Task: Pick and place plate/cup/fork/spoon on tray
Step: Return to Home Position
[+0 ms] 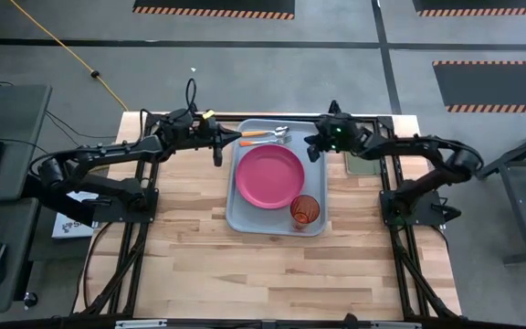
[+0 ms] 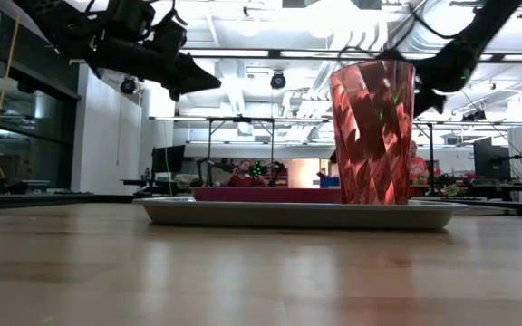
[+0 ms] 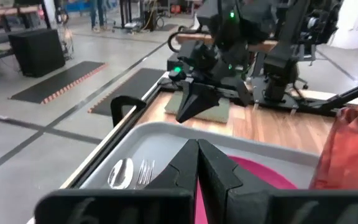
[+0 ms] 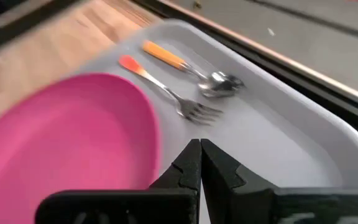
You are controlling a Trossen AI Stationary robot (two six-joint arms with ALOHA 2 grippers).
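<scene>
The grey-blue tray lies at the table's far middle. On it rest the magenta plate, the red-orange cup upright at the tray's near right corner, and, along the far rim, the spoon and the fork side by side. My left gripper is shut and empty, raised over the tray's far left edge. My right gripper is shut and empty, raised over the tray's far right edge. In the left wrist view the spoon's bowl and the fork's tines show.
A dark green pad lies just right of the tray, under the right arm. Bare wooden table spreads toward the near edge. A keyboard and a mouse sit on a side desk at the left.
</scene>
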